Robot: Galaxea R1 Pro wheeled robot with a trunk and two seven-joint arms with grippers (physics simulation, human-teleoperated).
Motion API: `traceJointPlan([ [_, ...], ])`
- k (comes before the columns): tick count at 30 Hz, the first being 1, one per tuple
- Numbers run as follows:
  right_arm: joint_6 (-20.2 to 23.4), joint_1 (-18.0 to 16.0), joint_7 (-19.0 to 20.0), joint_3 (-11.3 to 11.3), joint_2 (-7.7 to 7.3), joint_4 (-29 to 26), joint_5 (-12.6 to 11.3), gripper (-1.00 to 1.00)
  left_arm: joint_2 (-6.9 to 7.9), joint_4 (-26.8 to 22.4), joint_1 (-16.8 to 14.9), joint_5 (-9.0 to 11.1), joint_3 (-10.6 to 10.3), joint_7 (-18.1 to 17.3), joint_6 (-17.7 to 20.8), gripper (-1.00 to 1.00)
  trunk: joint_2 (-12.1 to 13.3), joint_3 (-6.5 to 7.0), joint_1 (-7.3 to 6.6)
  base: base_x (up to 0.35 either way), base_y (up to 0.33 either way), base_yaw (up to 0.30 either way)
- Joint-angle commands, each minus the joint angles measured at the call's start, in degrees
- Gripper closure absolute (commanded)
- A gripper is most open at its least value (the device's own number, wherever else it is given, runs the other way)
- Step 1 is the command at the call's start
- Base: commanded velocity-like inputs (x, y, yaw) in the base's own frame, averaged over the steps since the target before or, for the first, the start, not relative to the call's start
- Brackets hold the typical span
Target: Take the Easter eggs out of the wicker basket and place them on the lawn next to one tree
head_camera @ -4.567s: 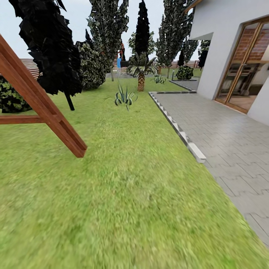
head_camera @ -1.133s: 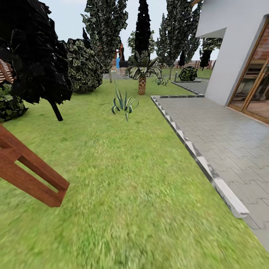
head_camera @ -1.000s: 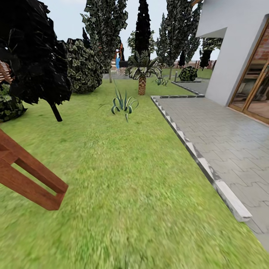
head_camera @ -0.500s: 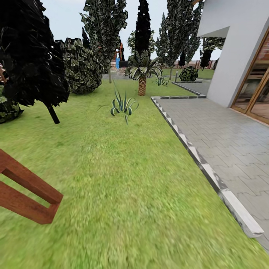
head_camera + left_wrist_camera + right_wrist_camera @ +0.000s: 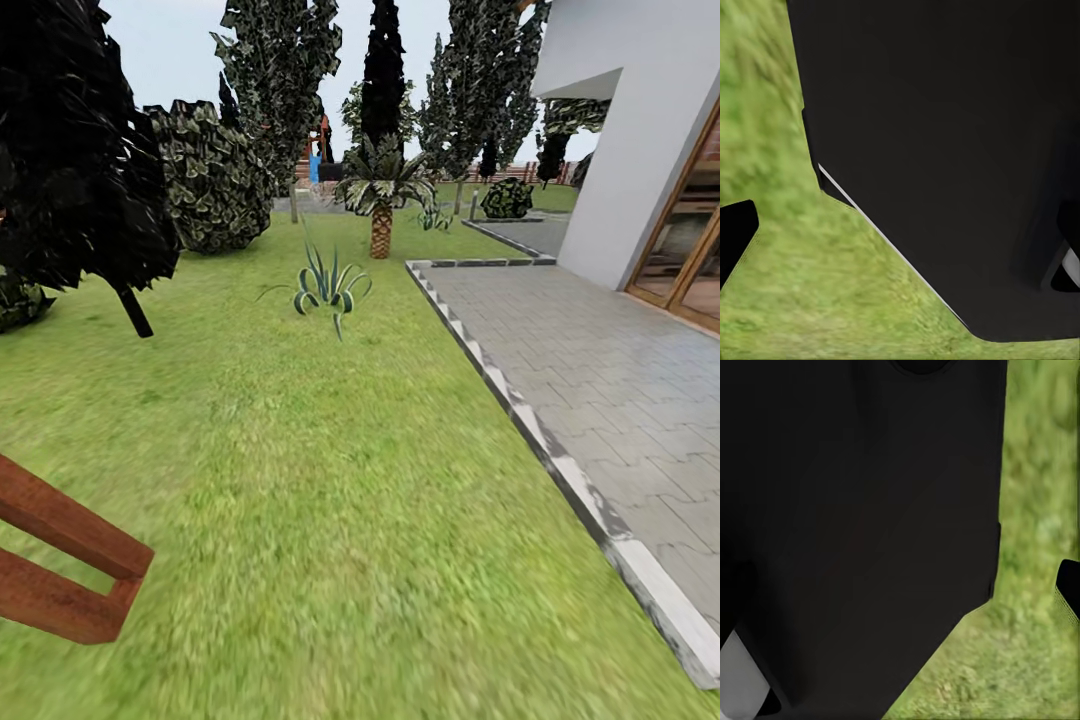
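I am out on the lawn (image 5: 330, 480) of the garden, and the Easter eggs and the wicker basket are out of view. A near-black tree (image 5: 80, 150) with a thin slanted trunk (image 5: 133, 312) stands at the left. Taller ragged trees (image 5: 280, 70) line the far end. In the left wrist view a black robot part (image 5: 945, 150) hangs over grass, with a dark fingertip (image 5: 735, 236) at the picture's edge. The right wrist view has the same black bulk (image 5: 855, 532) and a dark fingertip (image 5: 1069, 589) over grass.
A red-brown wooden beam (image 5: 60, 570) juts in low at the left. A grey paved patio (image 5: 620, 390) with a pale curb (image 5: 560, 470) runs along the right, beside a white house wall (image 5: 630, 150). A spiky plant (image 5: 325, 287), a small palm (image 5: 381, 205) and a round shrub (image 5: 205, 180) stand ahead.
The whole picture has shifted, so the camera has moved forward over the grass. The wooden beam has slid down and left in the view, and the plants and patio look nearer.
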Motion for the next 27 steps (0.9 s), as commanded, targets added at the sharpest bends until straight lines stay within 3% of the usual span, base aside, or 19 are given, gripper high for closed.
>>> traceJointPlan([
  [1,-0.3,-0.1,0.3,0.1,-0.01,0.2,-0.6,-1.0,0.02,-0.1,0.0,-0.1,0.0,-0.2,0.0,-1.0,0.0,-0.03,0.04,0.341,0.0,0.068],
  [11,-0.3,-0.1,0.3,0.1,-0.01,0.2,-0.6,-1.0,0.02,-0.1,0.0,-0.1,0.0,-0.2,0.0,-1.0,0.0,0.09,0.04,0.341,0.0,0.168],
  [27,-0.3,-0.1,0.3,0.1,-0.01,0.2,-0.5,-1.0,0.0,-0.1,0.0,-0.1,0.0,-0.2,0.1,-1.0,0.0,0.09,0.04,0.341,0.0,0.006],
])
